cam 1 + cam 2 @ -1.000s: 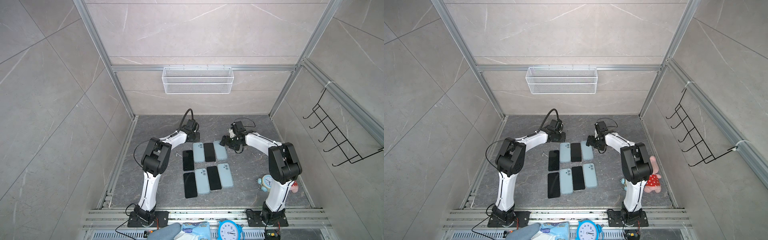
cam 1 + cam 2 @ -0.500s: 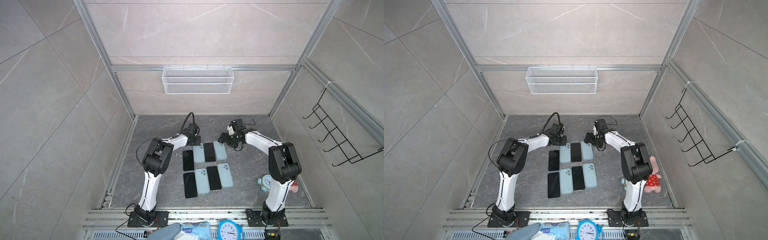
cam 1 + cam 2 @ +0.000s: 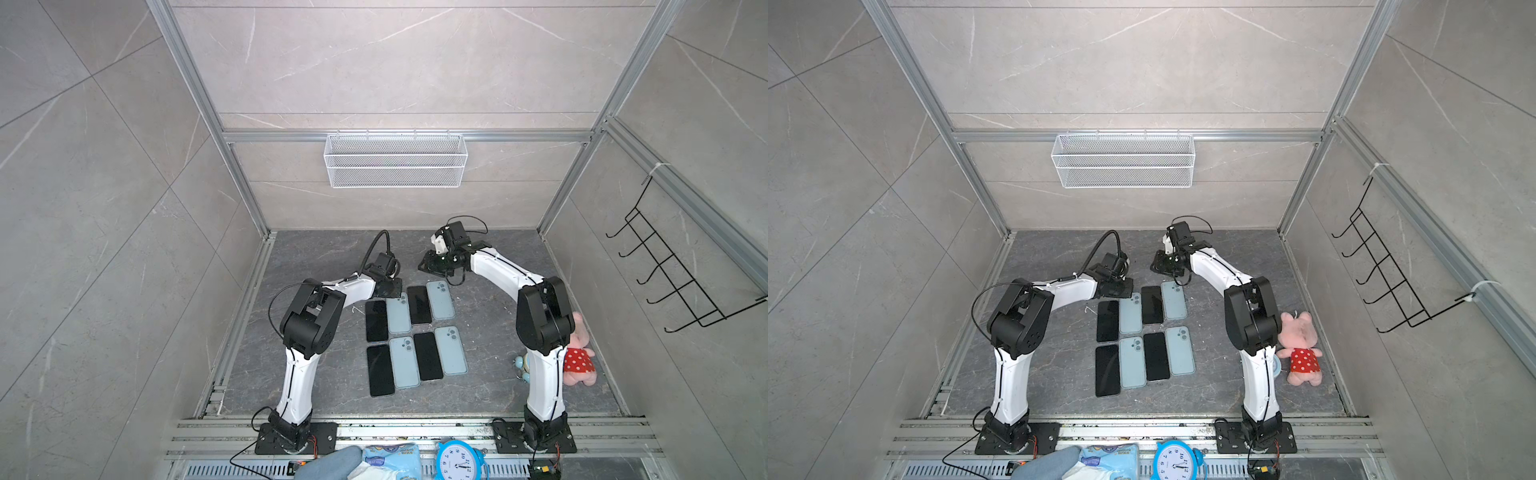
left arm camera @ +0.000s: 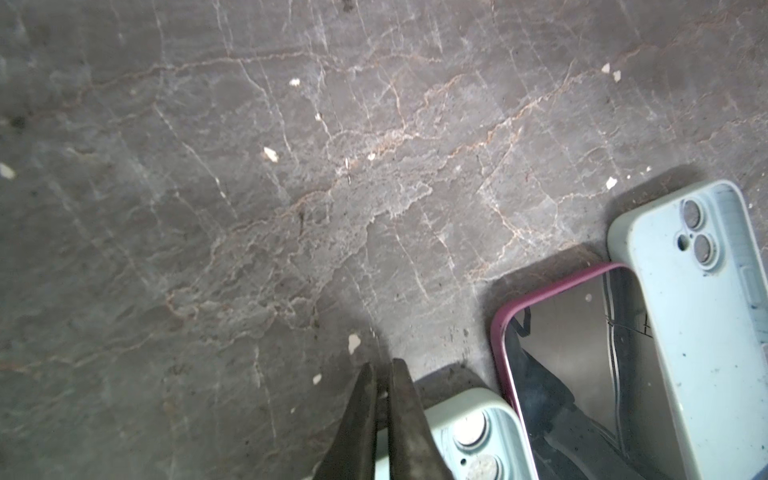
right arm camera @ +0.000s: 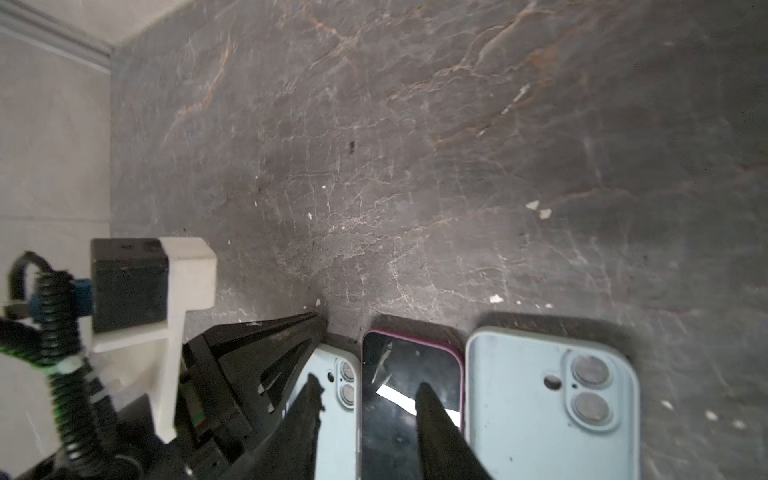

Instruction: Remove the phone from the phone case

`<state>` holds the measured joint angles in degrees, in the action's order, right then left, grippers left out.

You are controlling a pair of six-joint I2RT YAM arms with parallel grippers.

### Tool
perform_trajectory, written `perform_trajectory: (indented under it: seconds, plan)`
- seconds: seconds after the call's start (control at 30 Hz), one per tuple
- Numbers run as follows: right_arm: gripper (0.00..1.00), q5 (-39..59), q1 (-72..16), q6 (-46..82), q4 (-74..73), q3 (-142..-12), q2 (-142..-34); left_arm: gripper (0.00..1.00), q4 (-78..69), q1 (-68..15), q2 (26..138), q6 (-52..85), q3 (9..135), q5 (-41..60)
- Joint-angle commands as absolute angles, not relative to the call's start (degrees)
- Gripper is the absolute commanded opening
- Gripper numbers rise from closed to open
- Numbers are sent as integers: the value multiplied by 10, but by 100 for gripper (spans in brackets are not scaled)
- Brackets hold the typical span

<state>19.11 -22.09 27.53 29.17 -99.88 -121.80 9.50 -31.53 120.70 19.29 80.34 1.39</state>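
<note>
Two rows of slabs lie on the dark floor, black phones alternating with light blue phone cases. In the far row, both top views show a black phone (image 3: 419, 304) (image 3: 1152, 305) between light blue cases (image 3: 398, 313) (image 3: 440, 300). My left gripper (image 3: 391, 286) (image 4: 382, 374) is shut, empty, with its tips over the far corner of a light blue case (image 4: 469, 432). My right gripper (image 3: 430, 266) (image 5: 368, 388) hovers open above the maroon-rimmed phone (image 5: 395, 365), gripping nothing. Whether a phone sits inside any case cannot be told.
A pink plush toy (image 3: 579, 357) lies by the right arm's base. A white wire basket (image 3: 395, 160) hangs on the back wall and a black hook rack (image 3: 673, 274) on the right wall. A blue clock (image 3: 459, 461) and a packet (image 3: 390, 457) sit at the front rail.
The right gripper has drawn back and leftward from the far right case, and its jaws have narrowed. The left gripper has edged toward the far row.
</note>
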Motion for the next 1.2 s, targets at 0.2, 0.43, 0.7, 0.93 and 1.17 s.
perform_trajectory:
  seconds: [0.2, 0.43, 0.7, 0.93, 1.17]
  plan:
    - [18, 176, -246, 272, 358, -1099, -1318, 29, 104, -316, 1087, 215, 781, -39]
    - [14, 156, -253, 266, 380, -1148, -1371, 55, 102, -316, 994, 219, 754, -48]
    - [7, 139, -264, 258, 378, -1115, -1365, 70, 99, -316, 882, 228, 691, -71]
    - [4, 131, -270, 256, 357, -1047, -1322, 76, 117, -313, 806, 221, 649, -120]
    - [26, 124, -263, 273, 330, -1059, -1281, 86, 117, -302, 766, 232, 613, -150]
